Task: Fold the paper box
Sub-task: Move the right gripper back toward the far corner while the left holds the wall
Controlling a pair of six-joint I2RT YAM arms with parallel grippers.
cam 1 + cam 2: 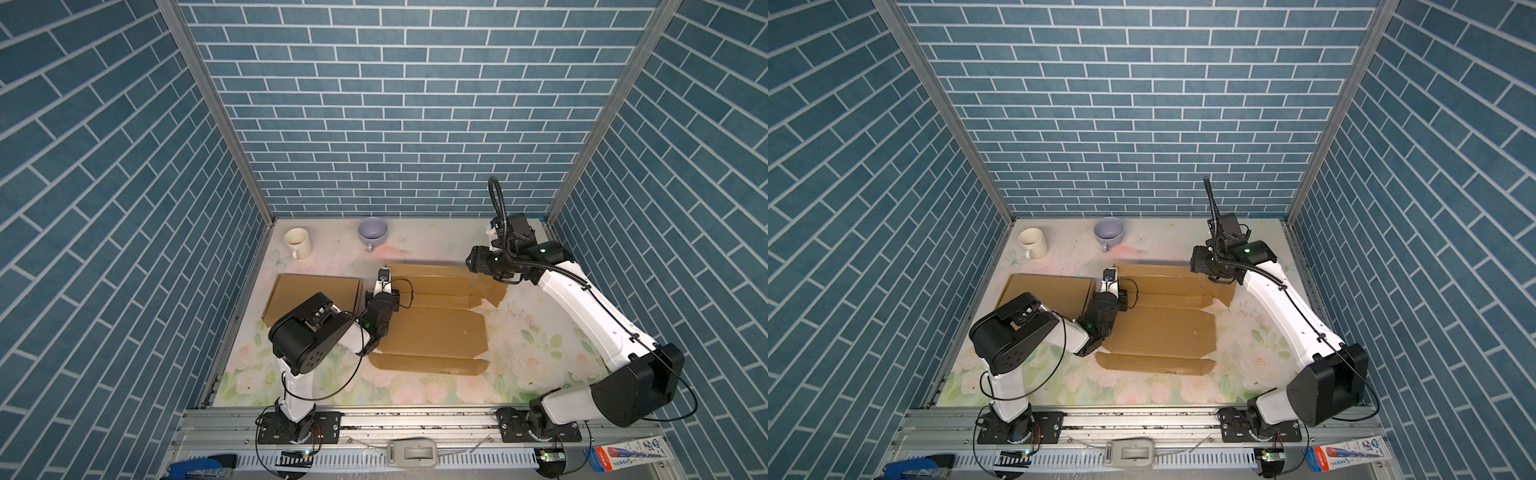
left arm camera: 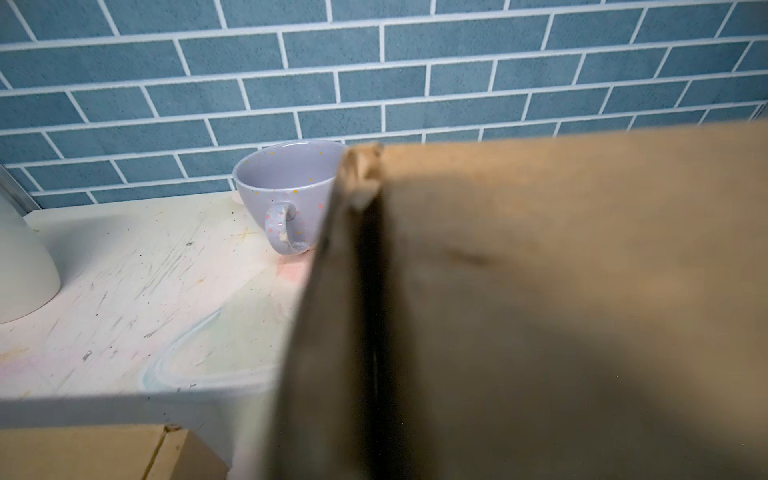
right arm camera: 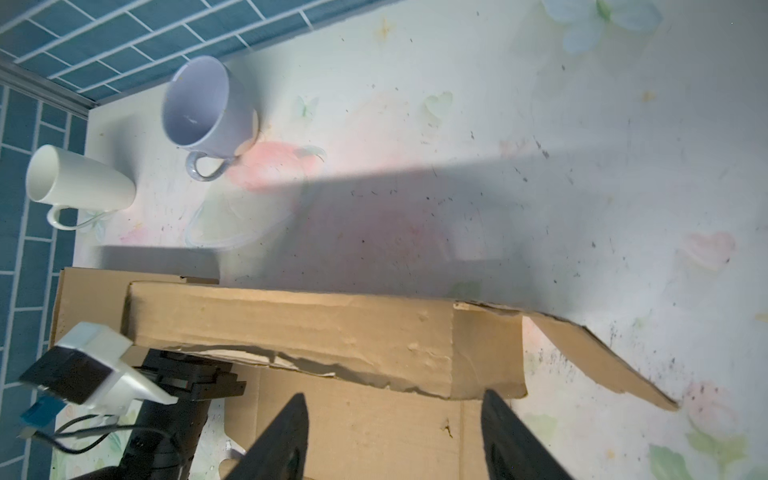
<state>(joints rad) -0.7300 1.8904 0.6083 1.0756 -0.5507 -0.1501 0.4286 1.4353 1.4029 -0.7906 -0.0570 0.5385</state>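
Brown cardboard box blank [image 1: 432, 332] [image 1: 1163, 332] lies in the middle of the floral-printed table [image 1: 540, 353], mostly flat. Its big middle panel and the narrow flap toward the front edge rest on the surface. The strip toward the rear edge stands up as a low wall [image 3: 291, 332], and the tab at that wall's right end [image 3: 602, 357] slopes down to the tabletop.

The left gripper [image 1: 383, 277] [image 1: 1109, 276] sits at the left end of the raised wall with its jaws together. In the left wrist view a doubled cardboard edge [image 2: 353, 249] runs straight toward the lens, so the grip appears to be on that end of the blank, though the fingertips are hidden. The right gripper [image 3: 394, 395] hangs over the right part of the wall with its jaws apart. Its two black fingers [image 3: 291, 432] are well above the wall and do not touch the panel beneath.

A closed, folded brown cardboard box [image 1: 316, 299] [image 1: 1046, 295] lies near the left edge, just beside the blank. A white ceramic mug [image 1: 297, 242] [image 1: 1032, 242] stands upright by the rear-left corner. A lavender speckled cup [image 1: 373, 233] [image 1: 1108, 233] stands along the rear edge, handle toward the front, apart from the cardboard.
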